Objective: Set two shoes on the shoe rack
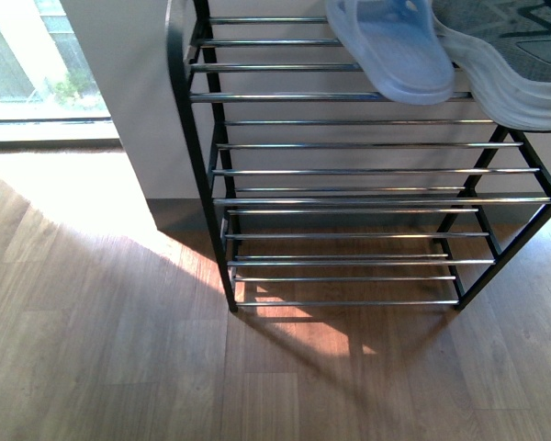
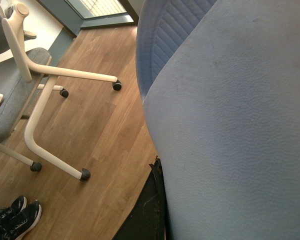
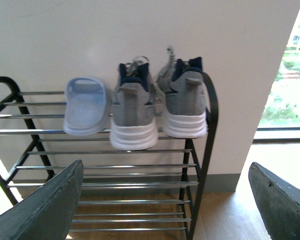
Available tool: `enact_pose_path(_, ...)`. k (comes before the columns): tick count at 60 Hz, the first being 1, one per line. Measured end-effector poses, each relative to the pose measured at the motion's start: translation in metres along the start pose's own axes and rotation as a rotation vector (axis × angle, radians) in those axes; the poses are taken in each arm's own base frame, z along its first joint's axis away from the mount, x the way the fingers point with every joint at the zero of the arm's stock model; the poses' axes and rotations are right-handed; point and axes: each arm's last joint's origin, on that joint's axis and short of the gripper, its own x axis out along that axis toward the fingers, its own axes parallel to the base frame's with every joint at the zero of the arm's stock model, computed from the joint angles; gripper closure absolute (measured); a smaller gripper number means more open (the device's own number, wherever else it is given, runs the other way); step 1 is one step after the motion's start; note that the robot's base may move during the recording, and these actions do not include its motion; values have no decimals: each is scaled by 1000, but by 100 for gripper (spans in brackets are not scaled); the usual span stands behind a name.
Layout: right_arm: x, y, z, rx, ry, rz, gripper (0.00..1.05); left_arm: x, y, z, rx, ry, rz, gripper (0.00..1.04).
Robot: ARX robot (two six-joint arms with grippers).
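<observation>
Right gripper [image 3: 165, 200] spread wide, holding nothing. Left gripper shut. Two shoes [image 3: 133, 116] [image 3: 185, 101] sit side by side on the shoe rack [image 3: 208, 125] top tier, heels near, toes toward wall. Blue slipper [image 3: 86, 106] alongside; lower tiers unoccupied.

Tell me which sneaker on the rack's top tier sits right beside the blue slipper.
The grey sneaker in the middle, flanked by the blue slipper and the other sneaker, which stands at the shoe rack end.
</observation>
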Motion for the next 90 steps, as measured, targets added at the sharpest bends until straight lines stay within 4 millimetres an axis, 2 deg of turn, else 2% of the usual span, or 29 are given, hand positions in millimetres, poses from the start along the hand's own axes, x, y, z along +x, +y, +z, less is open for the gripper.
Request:
enact_pose_path(2,0,0,0,0,1,-4,9,1,-3,1,-40,-33,-64,103)
enact_pose_path(4,0,0,0,0,1,-6,9,-1,-12,10,-94,-109,-198,103)
enact_pose_path(9,0,0,0,0,0,1,9,-4,-43,61,-120,-226,-448,103)
enact_pose_path(14,0,0,0,0,-1,-2,9,5,-74,111,-78,-235,-514,103)
enact_pose_path(16,0,0,0,0,0,-2,9,8,-81,119,-70,-228,-534,103)
enact_pose_path(20,0,0,0,0,0,0,9,27,-118,147,2,-160,-579,103)
enact_pose_path(23,0,0,0,0,0,0,9,41,-139,159,47,-130,-577,103)
enact_pose_path(25,0,0,0,0,0,0,9,45,-144,161,62,-125,-573,103)
enact_pose_path(31,0,0,0,0,0,0,9,71,-183,178,169,-93,-577,103)
enact_pose_path(41,0,0,0,0,0,0,9,90,-221,212,247,-121,-589,103)
enact_pose_path(47,0,0,0,0,0,0,9,108,-246,211,308,-90,-596,103)
enact_pose_path(55,0,0,0,0,0,0,9,123,-271,202,401,-68,-590,103)
enact_pose_path(61,0,0,0,0,0,0,9,125,-280,209,413,-99,-557,102)
enact_pose_path(68,0,0,0,0,0,-1,9,124,-283,213,395,-111,-574,85)
enact_pose_path(75,0,0,0,0,0,0,9,117,-281,212,325,-105,-676,67)
enact_pose_path(82,0,0,0,0,0,-1,9,91,-266,215,229,-102,-779,49)
enact_pose_path(90,0,0,0,0,0,0,9,46,-228,229,86,-180,-808,28)
